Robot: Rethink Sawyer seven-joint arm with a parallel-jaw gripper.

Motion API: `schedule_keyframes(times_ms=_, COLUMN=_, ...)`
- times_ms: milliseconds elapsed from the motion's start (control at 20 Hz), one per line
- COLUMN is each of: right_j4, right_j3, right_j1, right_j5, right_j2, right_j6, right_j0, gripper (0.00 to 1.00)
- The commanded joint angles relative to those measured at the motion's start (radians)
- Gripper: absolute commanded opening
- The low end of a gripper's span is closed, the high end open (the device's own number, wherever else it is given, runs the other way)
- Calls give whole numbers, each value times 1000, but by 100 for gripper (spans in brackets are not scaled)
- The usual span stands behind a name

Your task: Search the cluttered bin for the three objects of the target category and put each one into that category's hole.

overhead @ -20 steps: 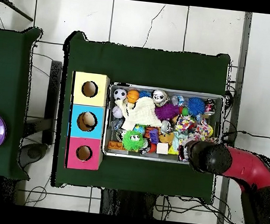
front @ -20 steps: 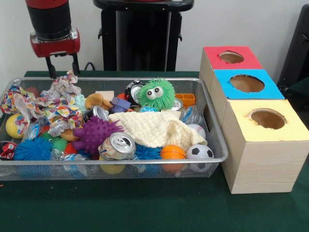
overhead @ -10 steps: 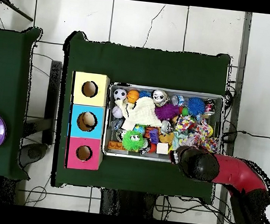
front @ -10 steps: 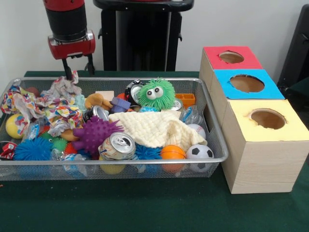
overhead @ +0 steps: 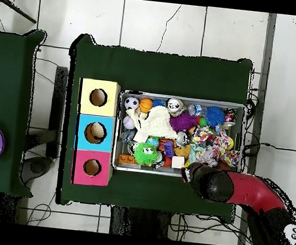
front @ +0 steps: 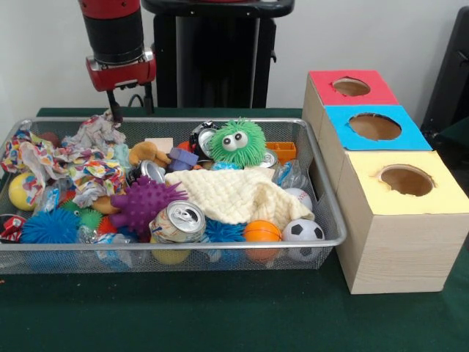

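Claw [front: 130,104] empty above bin's [front: 322,192] far rim

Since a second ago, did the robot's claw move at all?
Yes. In the front view the gripper has slid right along the wire bin's far rim, from over the rag pile's right part toward the green fuzzy toy, and dropped slightly.
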Motion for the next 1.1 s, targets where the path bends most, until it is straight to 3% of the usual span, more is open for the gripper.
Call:
schedule_keyframes(times_ms=50, right_j4=-63, right_j3=34, right_j1=46, right_j5=-64, right_j2=17, right_j6=24, right_j0=34, gripper=100)
schedule_keyframes(times_ms=700, right_j4=-78, right_j3=-9, right_j1=141, right_j5=-159, right_j2=-11, right_j6=58, right_j0=99, gripper=100)
schedule_keyframes(times_ms=1100, right_j4=-60, right_j3=-49, right_j1=156, right_j5=-130, right_j2=2, right_j6=21, right_j0=110, gripper=100)
